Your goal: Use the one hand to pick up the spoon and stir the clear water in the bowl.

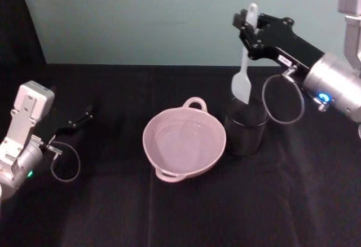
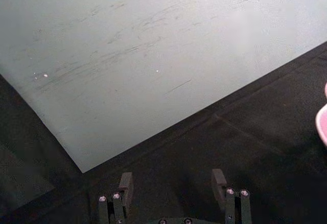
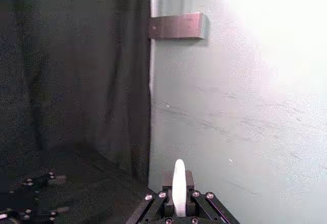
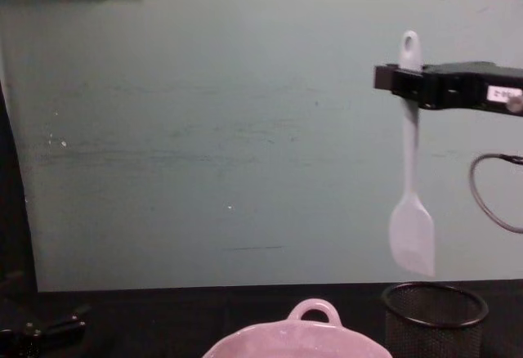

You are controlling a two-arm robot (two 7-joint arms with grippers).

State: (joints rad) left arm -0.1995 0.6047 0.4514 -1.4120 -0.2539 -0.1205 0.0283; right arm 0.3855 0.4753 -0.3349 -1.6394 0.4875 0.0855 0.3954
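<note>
The light, stiff spoon (image 4: 411, 211) is held clamped near its handle tip by the right hand (image 4: 406, 82), clear of the mesh cup (image 4: 434, 319); the left hand (image 2: 173, 188) is parked with its fingers apart.

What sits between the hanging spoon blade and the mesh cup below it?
Nothing: the chest view shows bare wall between the spoon, held by the right gripper, and the mesh cup.

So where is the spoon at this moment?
The right gripper holds the spoon upright in the air, blade down, above the black mesh cup, right of the bowl.
</note>
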